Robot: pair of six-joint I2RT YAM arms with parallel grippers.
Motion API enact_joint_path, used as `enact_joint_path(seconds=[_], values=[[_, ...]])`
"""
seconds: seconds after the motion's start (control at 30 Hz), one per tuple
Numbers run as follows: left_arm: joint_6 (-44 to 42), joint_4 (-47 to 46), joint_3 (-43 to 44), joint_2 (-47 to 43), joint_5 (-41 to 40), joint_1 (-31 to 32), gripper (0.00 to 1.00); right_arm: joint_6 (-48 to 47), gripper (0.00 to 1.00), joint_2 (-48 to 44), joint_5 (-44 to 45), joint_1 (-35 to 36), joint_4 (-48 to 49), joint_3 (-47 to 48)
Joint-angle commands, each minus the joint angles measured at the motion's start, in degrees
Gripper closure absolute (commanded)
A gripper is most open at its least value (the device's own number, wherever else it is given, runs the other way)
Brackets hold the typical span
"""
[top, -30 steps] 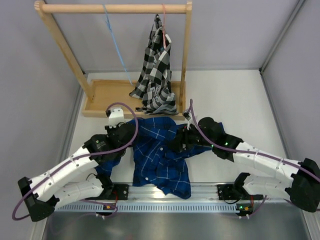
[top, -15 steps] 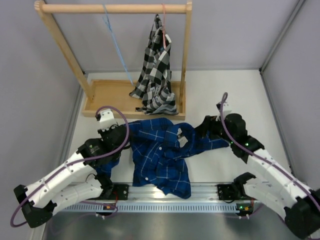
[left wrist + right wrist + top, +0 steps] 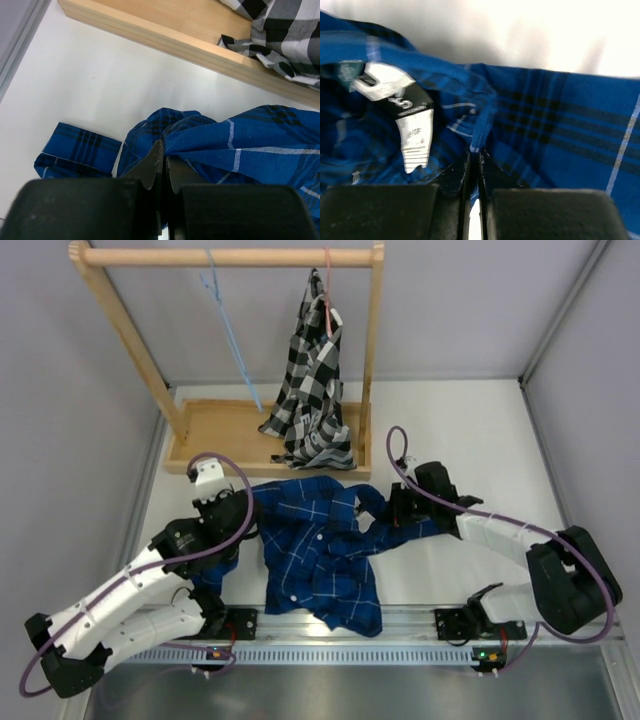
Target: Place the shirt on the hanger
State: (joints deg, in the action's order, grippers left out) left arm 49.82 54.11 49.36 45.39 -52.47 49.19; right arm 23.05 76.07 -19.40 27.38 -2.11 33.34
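The left gripper (image 3: pixel 162 150) has its two black fingers pressed together on a raised fold of the shirt (image 3: pixel 250 145), the blue cloth bunching right at the tips, and from above it (image 3: pixel 248 508) sits at the garment's left edge. The right gripper (image 3: pixel 474 152) is likewise clamped shut, with a thin hem of the fabric running in between its fingertips; a white label (image 3: pixel 415 135) lies just to the left of that pinch, inside the collar area. Seen from overhead, this gripper (image 3: pixel 392 512) is at the shirt's upper right corner, its arm stretched low across the table (image 3: pixel 470 430). The shirt (image 3: pixel 320 550) itself lies crumpled on the white tabletop between the two arms, spreading down towards the metal rail at the near edge, and in the left wrist view one sleeve end (image 3: pixel 75 150) lies flat to the left of the pinched fold. Beyond it stands a wooden rack (image 3: pixel 230 257) with a shallow wooden base (image 3: pixel 215 430). The hanger (image 3: pixel 232 340), thin and light blue, hangs bare from the rack's top bar, well apart from the shirt. Further right on the same bar a black-and-white checked shirt (image 3: pixel 315 380) droops from a pink-red hanger (image 3: pixel 327 290), its lower folds resting on the base
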Motion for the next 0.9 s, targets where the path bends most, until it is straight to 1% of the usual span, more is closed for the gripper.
enact_joint_path(seconds=[0.0,0.03,0.07,0.1,0.13,0.17,0.2,0.23,0.27,0.3,0.33,0.37,0.4,0.43,0.47,0.5,0.53,0.57,0.6,0.63,0.67,0.73,0.83,0.87], values=[[-0.43,0.55,3.36,-1.53,-5.09,-0.85,1.0,-1.34,1.0,-7.32,5.74,3.02,-1.71,6.54],[-0.78,1.43,4.94,-1.53,-5.88,-1.55,1.0,-1.95,1.0,-11.26,7.95,3.9,-4.45,7.78],[-1.48,2.05,6.69,-1.53,-6.5,-1.9,1.0,-2.39,1.0,-13.21,9.89,4.78,-7.18,9.36],[-2.27,2.4,10.19,-1.53,-6.86,-2.08,1.0,-2.92,1.0,-14.71,13.91,7.05,-9.82,10.85],[-3.41,2.32,11.88,-1.44,-6.25,-2.25,0.92,-3.1,1.0,-16.2,15.86,8.38,-14.28,14.0],[-5.59,2.23,13.64,-1.09,-5.2,-2.26,0.58,-3.01,1.0,-17.87,17.36,9.53,-16.07,15.51],[-6.66,2.23,16.79,-0.65,-3.36,-2.26,0.34,-2.84,1.0,-18.32,19.99,12.5,-17.65,18.31],[-8.58,2.06,18.3,0.57,1.7,-2.26,0.09,-2.31,1.0,-18.24,22.45,14.35,-19.93,19.47],[-9.04,2.06,19.53,1.28,4.8,-2.26,0.02,-2.04,1.0,-17.81,24.21,18.2,-21.08,20.78],[-9.13,1.79,20.85,1.81,7.79,-2.17,0.02,-1.61,1.0,-17.45,28.32,19.98,-21.96,22.8],[-8.87,0.14,20.6,2.51,14.87,-2.17,0.02,-0.12,1.0,-16.67,30.36,21.56,-22.67,23.6],[-9.3,-2.23,19.55,2.34,19.29,-2.08,0.02,0.59,1.0,-16.4,31.78,24.28,-23.02,24.13],[-9.91,-4.95,17.8,2.08,23.68,-1.91,0.02,1.29,1.0,-16.05,33.97,25.43,-23.03,25.01],[-9.22,-6.98,13.96,1.55,26.86,-1.38,0.02,2.52,1.0,-15.7,35.55,26.66,-23.11,25.45],[-8.87,-11.78,11.57,-0.28,31.15,-0.94,0.02,2.88,1.0,-15.0,37.14,27.81,-23.29,25.89],[-8.87,-15.05,9.02,-1.52,33.55,-0.59,0.02,3.14,1.0,-14.47,40.11,30.26,-23.29,26.59],[-8.95,-18.56,4.12,-2.57,36.01,-0.15,0.02,3.32,1.0,-14.03,40.92,31.15,-23.38,26.86],[-8.78,-21.99,1.9,-4.06,40.82,-0.15,0.02,3.41,1.0,-13.15,41.28,31.94,-23.29,27.04],[-8.6,-27.77,-0.04,-4.08,42.61,-0.15,0.03,3.41,1.0,-12.71,41.89,33.17,-23.12,27.39],[-7.21,-28.87,-1.19,-3.82,42.97,-0.15,0.06,3.32,1.0,-11.75,42.51,33.7,-23.12,27.56],[-6.76,-28.88,-2.07,-2.16,41.5,-0.15,0.1,3.23,1.0,-11.48,43.12,34.4,-23.12,27.83],[-5.88,-28.88,-2.87,-0.57,39.82,-0.15,0.12,3.14,1.0,-10.77,43.48,34.85,-23.2,28.09],[-5.53,-31.95,-4.8,2.59,38.32,-0.15,0.2,2.7,1.0,-9.9,43.74,36.08,-22.94,28.53],[-5.53,-32.83,-5.33,3.3,38.06,-0.15,0.25,2.53,1.0,-9.63,43.74,36.52,-22.94,28.71]])
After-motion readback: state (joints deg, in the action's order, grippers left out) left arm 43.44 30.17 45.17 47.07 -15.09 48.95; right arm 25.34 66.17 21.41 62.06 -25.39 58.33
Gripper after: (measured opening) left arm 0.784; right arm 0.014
